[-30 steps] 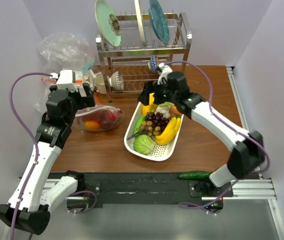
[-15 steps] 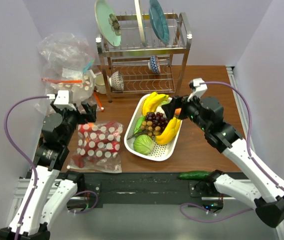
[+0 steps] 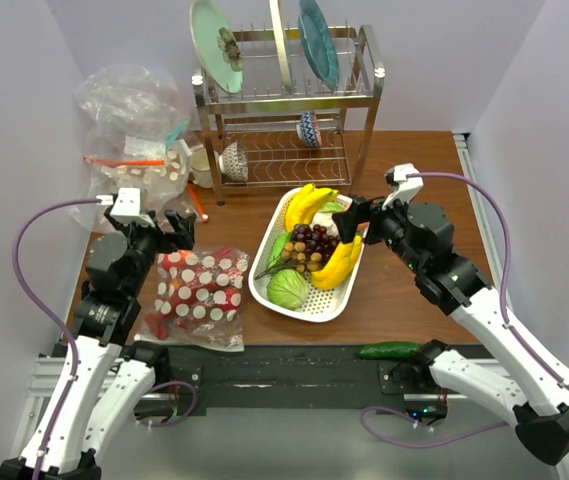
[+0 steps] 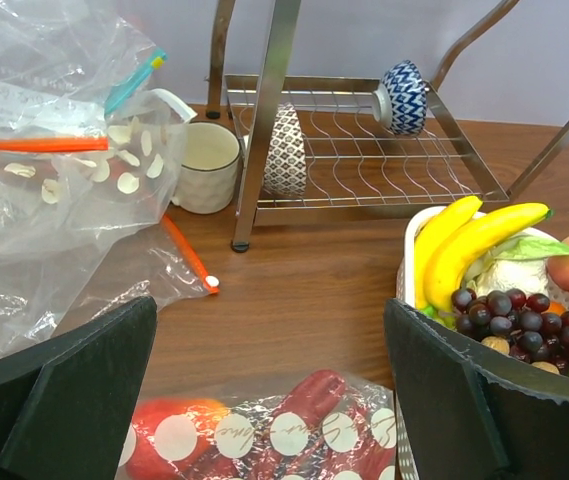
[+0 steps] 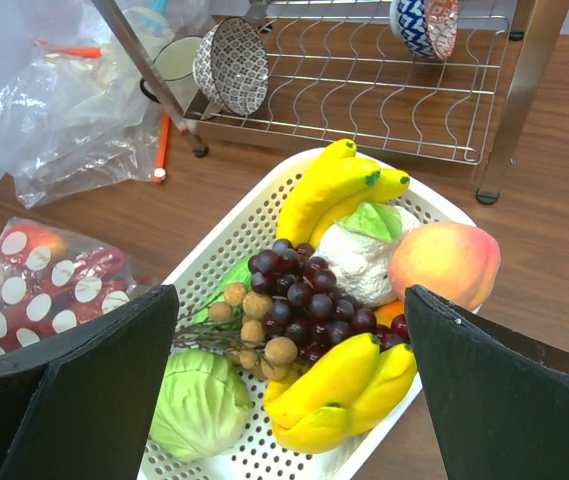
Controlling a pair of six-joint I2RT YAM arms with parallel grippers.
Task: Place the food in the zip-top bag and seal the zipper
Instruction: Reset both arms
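The polka-dot zip-top bag lies flat on the table left of the white tray, with red and orange toy foods inside. The left wrist view shows a red piece and an orange-red one under the dotted film. I cannot make out its zipper. A peach lies in the tray. My left gripper is open and empty, above the bag's far edge. My right gripper is open and empty, above the tray's far right end.
The tray also holds yellow bananas, dark grapes and a green cabbage. A metal dish rack stands at the back. A bulky clear bag and a mug sit at back left. A cucumber lies at the near edge.
The dotted bag, up at the left gripper a second ago, now lies flat on the table. The left arm pulled back; the right gripper moved from the tray's far end to its right.
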